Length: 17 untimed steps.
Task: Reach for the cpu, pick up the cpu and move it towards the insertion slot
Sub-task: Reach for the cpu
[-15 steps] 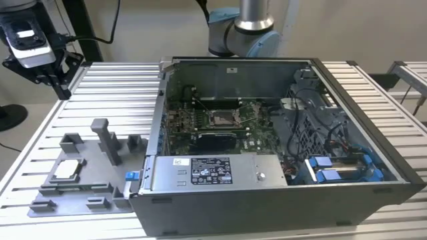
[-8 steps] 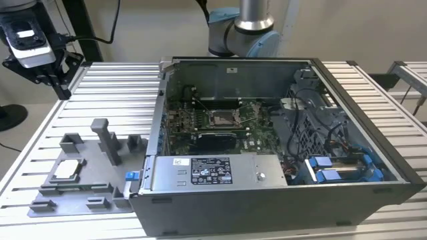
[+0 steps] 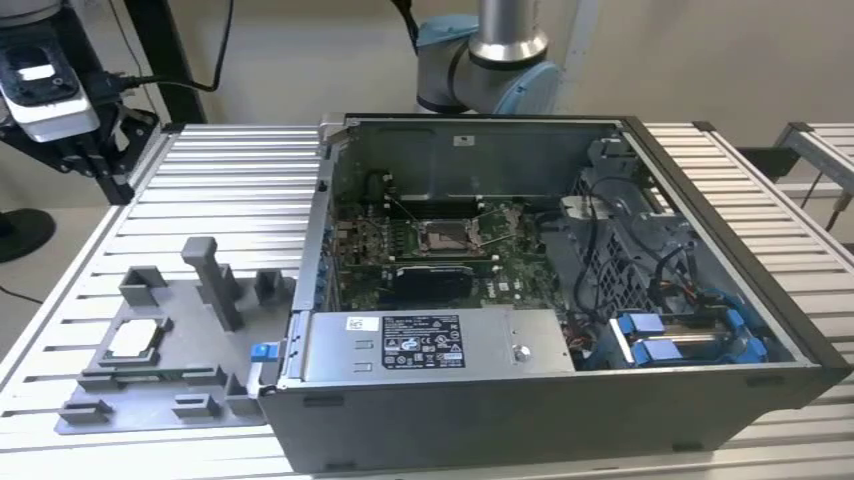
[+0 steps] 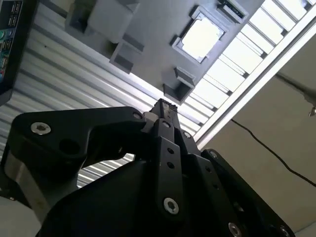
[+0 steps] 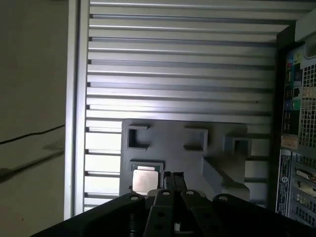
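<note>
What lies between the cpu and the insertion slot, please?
In the exterior view, the grey fixture's tall post and the computer case's side wall stand between the cpu and the insertion slot.

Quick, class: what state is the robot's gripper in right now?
Gripper: closed, holding nothing; the cpu lies in the grey fixture.
</note>
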Motion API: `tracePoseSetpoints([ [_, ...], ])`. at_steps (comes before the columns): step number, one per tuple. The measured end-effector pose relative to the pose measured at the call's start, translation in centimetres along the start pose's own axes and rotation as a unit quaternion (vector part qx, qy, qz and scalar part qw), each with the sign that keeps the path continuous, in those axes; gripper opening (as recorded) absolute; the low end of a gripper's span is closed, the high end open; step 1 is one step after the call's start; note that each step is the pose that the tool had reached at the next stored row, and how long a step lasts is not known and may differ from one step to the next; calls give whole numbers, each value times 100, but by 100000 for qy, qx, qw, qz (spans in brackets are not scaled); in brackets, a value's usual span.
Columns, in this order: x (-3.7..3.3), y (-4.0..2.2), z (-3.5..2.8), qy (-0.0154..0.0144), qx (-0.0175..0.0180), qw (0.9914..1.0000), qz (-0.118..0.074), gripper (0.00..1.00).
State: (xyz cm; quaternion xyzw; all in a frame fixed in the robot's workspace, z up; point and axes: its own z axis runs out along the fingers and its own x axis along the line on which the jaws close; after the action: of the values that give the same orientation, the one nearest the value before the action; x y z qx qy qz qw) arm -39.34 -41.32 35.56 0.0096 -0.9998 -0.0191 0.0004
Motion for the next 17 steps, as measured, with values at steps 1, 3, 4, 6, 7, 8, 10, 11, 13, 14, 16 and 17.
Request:
tracePoseSetpoints([
  [1, 15, -25, -1, 3, 0, 100000, 4, 0],
  [3, 50, -73, -3, 5, 2, 100000, 4, 0],
  [4, 71, -92, -4, 2, 0, 100000, 4, 0],
  [6, 116, -125, -4, -3, -1, 100000, 12, 0],
  [7, 138, -142, -4, 2, 4, 100000, 7, 0],
  [8, 158, -159, -5, 1, 2, 100000, 3, 0],
  [10, 185, -200, -4, -2, -1, 100000, -1, 0],
  [11, 190, -215, -4, -5, -3, 100000, 4, 0],
  [13, 193, -226, -6, 6, 4, 100000, 4, 0],
  [14, 194, -226, -6, 8, 3, 100000, 14, 0],
  [16, 195, -230, -5, -1, -2, 100000, 3, 0],
  [17, 196, -231, -6, 2, 1, 100000, 8, 0],
])
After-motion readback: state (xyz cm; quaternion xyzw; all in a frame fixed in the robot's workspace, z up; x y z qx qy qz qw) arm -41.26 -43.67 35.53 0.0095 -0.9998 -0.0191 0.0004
